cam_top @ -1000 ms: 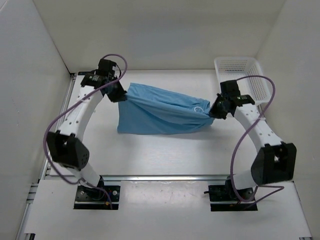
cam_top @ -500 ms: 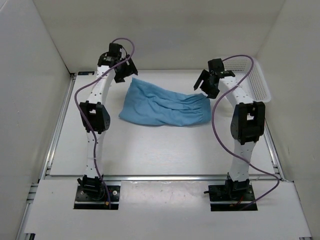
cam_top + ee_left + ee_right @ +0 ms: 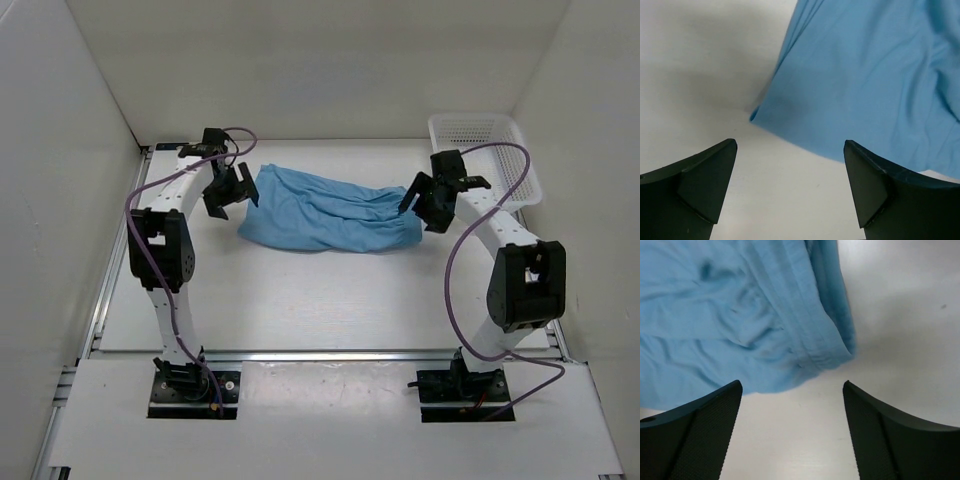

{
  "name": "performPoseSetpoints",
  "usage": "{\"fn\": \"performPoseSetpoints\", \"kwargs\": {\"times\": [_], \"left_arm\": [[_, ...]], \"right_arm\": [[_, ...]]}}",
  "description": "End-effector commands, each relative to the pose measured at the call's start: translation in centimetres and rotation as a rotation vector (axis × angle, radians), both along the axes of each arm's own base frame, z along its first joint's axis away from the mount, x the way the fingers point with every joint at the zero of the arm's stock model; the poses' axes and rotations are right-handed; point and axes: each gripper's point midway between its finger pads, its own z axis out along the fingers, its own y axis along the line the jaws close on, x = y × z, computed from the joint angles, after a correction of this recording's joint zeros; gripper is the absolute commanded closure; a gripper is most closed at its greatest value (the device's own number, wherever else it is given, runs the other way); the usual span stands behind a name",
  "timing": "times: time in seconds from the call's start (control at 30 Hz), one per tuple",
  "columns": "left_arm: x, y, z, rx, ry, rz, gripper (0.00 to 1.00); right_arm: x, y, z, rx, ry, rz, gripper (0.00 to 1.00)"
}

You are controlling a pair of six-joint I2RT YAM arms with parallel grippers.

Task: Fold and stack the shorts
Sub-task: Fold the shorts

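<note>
Toward the far edge of the worktop (image 3: pixel 300 300), about midway between its left and right edges, the shorts (image 3: pixel 325 210) are lying as one long, rumpled band of light blue fabric running from left to right. The cloth is lying flat on the surface in soft creases, with nothing lifting it. At the left end, layered edges are coming together into a rounded corner resting on the worktop. At the right end, a gathered band is curling around the tip of the fabric.

Your left gripper (image 3: pixel 230 198) is hanging just beside the left end of the shorts. Its two dark fingers (image 3: pixel 700 185) are standing wide apart and are gripping nothing; in the left wrist view the blue corner is lying beyond them, clear of both fingertips.

Your right gripper (image 3: pixel 421 212) is hanging at the right end of the shorts. Its jaws are also spread wide and released, with the gathered end lying ahead of the gap and touching neither finger.

Both arms are reaching forward from the near edge, purple cables looping alongside them.

Farther out, a white slatted basket (image 3: pixel 480 128) is sitting in the far right corner of the worktop, just behind the right arm and apart from the shorts.
</note>
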Motion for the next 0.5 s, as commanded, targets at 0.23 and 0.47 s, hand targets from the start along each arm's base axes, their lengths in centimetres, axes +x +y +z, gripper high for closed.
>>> {"fn": "performPoseSetpoints", "kwargs": {"times": [0.23, 0.47], "left_arm": [[-1.0, 0.9, -4.8, -0.018, 0.063, 0.007, 0.00], [-1.2, -0.2, -7.7, -0.079, 0.096, 0.006, 0.00]], "right_arm": [[-1.5, -0.7, -4.0, 0.121, 0.119, -0.042, 0.05], [-1.2, -0.5, -7.8, 0.251, 0.161, -0.095, 0.08]]}}
